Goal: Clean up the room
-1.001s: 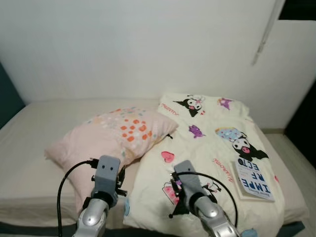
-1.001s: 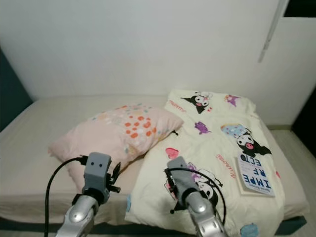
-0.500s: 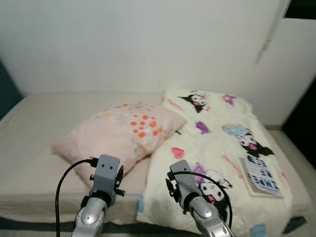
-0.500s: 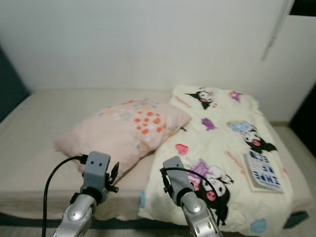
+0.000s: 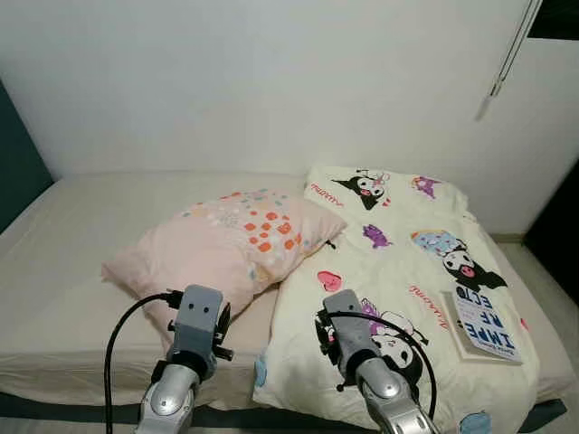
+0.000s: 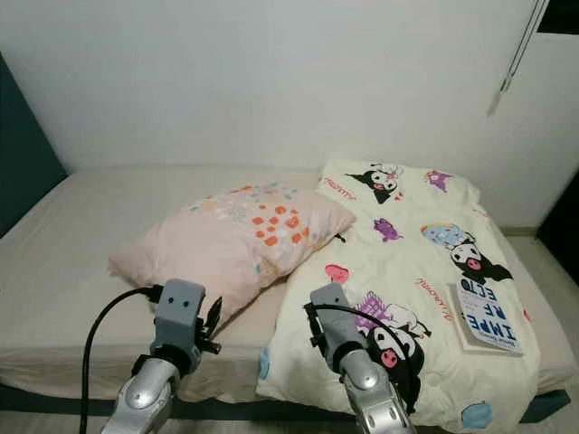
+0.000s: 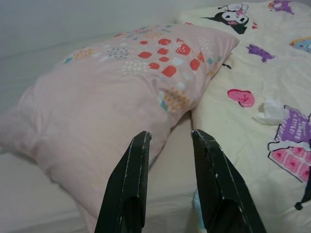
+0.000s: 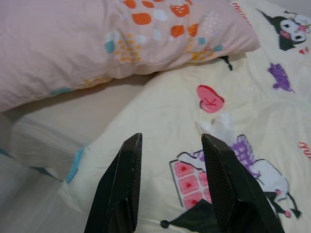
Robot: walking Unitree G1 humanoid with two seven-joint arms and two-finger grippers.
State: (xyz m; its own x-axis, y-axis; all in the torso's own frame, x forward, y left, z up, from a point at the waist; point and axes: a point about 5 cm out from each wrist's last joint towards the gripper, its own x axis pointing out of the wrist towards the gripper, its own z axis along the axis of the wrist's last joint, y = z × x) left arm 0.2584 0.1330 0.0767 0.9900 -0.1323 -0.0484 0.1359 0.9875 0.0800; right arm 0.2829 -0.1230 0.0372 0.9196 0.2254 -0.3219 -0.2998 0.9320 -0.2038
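A pink pillow [image 5: 226,244] with orange and teal spots lies across the middle of the beige bed [image 5: 63,271]. A cream cartoon-print blanket [image 5: 407,262] covers the bed's right half. On the blanket lie a book [image 5: 486,324] near its right edge and a crumpled white tissue [image 8: 221,127] beside a red heart print. My left gripper [image 7: 170,140] is open, held in the air short of the pillow's near end. My right gripper [image 8: 171,141] is open too, above the blanket's near edge, with the tissue just beyond its fingers. Both silver arms [image 5: 194,330] rise from below.
A white wall [image 5: 271,81] backs the bed. A dark teal surface [image 5: 16,154] stands at the left and a dark opening [image 5: 556,235] at the right, with pale floor [image 5: 538,271] beside the bed. A thin cord [image 5: 511,50] hangs at the upper right.
The bed and room have shifted in the picture because my whole body moved. Pillow, blanket and book lie as before, and both arms keep the same raised pose.
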